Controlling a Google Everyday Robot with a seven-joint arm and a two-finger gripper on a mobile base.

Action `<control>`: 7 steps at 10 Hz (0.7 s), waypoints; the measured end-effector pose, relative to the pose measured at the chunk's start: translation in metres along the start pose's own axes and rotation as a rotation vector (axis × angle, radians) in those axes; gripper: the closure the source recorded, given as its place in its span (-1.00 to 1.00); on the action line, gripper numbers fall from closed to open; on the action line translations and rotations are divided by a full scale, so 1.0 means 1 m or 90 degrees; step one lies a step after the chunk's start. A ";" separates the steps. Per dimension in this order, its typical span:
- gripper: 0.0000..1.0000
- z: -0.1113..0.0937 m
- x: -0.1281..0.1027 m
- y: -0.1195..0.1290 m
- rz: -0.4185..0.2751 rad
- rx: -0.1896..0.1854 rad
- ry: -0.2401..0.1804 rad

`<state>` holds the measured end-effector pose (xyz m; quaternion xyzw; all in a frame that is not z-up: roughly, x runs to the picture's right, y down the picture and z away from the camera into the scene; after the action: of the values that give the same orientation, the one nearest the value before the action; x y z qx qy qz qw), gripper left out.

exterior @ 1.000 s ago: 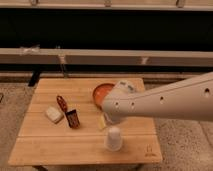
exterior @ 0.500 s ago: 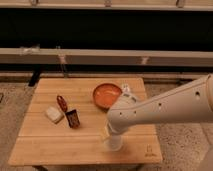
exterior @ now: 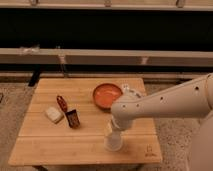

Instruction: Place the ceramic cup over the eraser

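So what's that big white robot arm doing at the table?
The robot's white arm stretches in from the right, and its tool is down at the top of the small plain white ceramic cup near the front edge of the wooden table. The pale rectangular eraser lies off to the left, uncovered. The wide orange-red bowl stands behind the cup.

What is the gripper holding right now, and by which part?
Cannot be told. The gripper sits at the top of the white cup near the table's front edge; any grip is hidden.
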<state>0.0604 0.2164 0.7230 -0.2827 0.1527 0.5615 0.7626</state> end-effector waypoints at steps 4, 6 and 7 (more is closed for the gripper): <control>-0.51 0.012 0.006 0.004 0.002 -0.019 0.026; -0.18 0.016 0.006 0.008 -0.001 -0.021 0.032; 0.03 0.018 0.006 0.009 -0.001 -0.020 0.035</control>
<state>0.0528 0.2338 0.7319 -0.3102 0.1645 0.5553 0.7539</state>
